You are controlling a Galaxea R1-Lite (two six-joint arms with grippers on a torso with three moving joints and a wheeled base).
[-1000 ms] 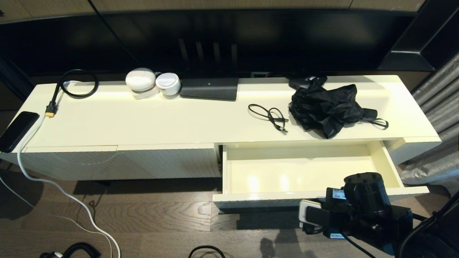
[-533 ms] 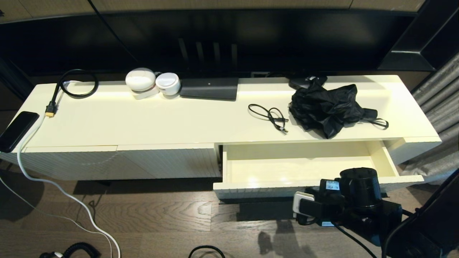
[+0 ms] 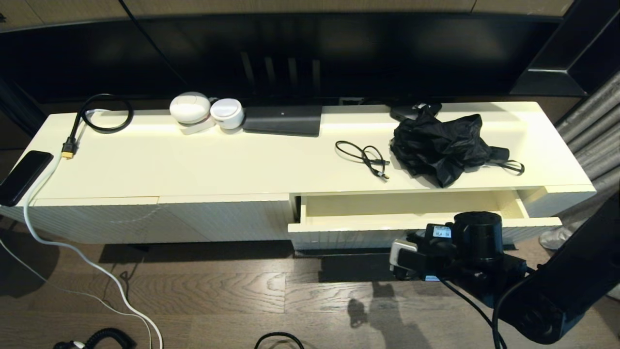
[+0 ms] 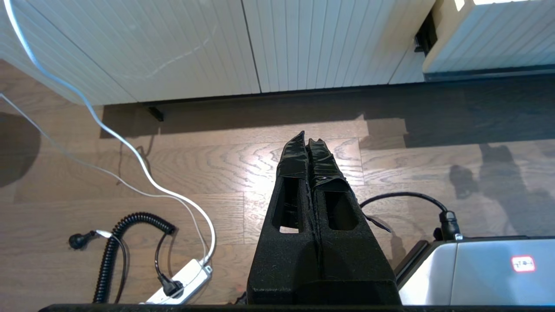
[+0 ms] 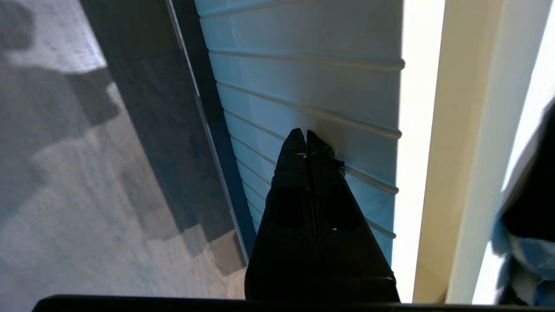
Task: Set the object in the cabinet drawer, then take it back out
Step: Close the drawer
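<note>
The cabinet drawer (image 3: 387,226) stands a little under half open, with a narrow strip of its cream inside (image 3: 397,204) showing and nothing visible in it. My right arm (image 3: 477,237) is right in front of its ribbed front. In the right wrist view my right gripper (image 5: 305,136) is shut and empty, its tips touching the ribbed front (image 5: 312,86). A crumpled black umbrella (image 3: 441,145) lies on the cabinet top above the drawer. My left gripper (image 4: 308,141) is shut, holds nothing, and hangs over the wooden floor, off to the left of the drawer's corner (image 4: 490,39).
On the cabinet top lie a thin black cable (image 3: 363,157), a black box (image 3: 283,120), two white round devices (image 3: 203,111), a looped black cable (image 3: 97,118) and a phone (image 3: 22,177). A white cable (image 3: 87,261) and a power strip (image 4: 182,277) are on the floor.
The drawer has slid inward from wide open to a little under half open. My right arm moved forward with it, staying against its front.
</note>
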